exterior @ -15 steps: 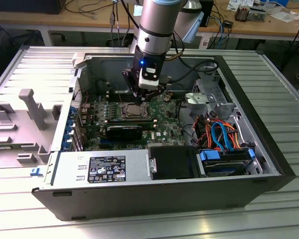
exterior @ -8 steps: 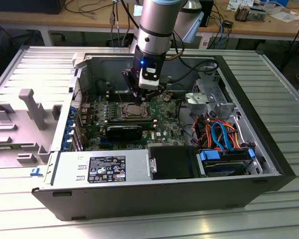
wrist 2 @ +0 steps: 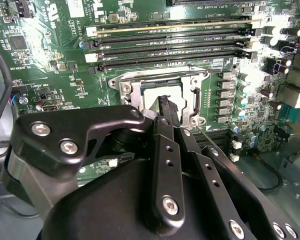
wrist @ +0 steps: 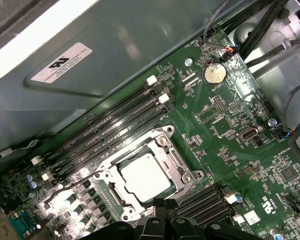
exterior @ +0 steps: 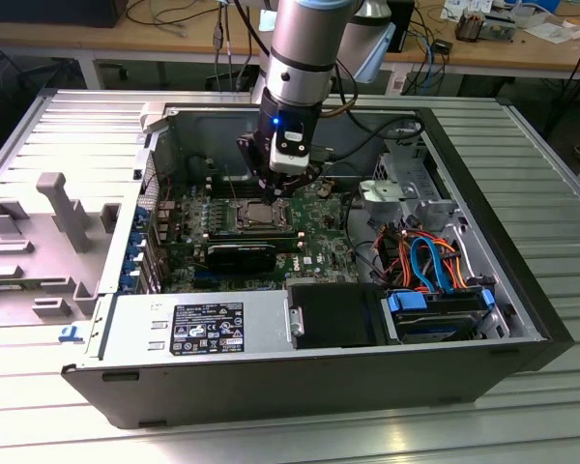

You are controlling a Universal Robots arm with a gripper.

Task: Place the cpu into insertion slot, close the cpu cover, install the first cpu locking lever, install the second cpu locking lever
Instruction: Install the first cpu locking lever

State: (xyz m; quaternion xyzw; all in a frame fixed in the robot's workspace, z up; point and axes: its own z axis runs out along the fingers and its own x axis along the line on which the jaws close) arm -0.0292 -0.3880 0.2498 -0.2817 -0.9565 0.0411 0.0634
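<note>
The cpu [wrist: 144, 176] lies flat in the insertion slot [wrist: 108, 181], silvery top up, on the green board inside the open case. The cpu cover [wrist: 179, 169] rests flat around it as a metal frame. Of the thin wire locking levers, one stands up from the socket's corner [wrist: 72, 186] on the bright capacitor side and one [wrist: 189, 188] runs by the black card slots; whether that one is latched I cannot tell. My gripper [exterior: 278, 188] hangs just above the socket's edge, its tips [wrist 2: 166, 105] together and holding nothing. In the second wrist view it hides part of the cpu [wrist 2: 152, 96].
Long black memory slots [wrist: 115, 125] run beside the socket toward the case wall [wrist: 115, 55]. A coin cell [wrist: 214, 74] and cable bundles [exterior: 425, 256] lie on the exterior view's right. A power supply [exterior: 208, 324] and drive bay [exterior: 435, 314] fill the front.
</note>
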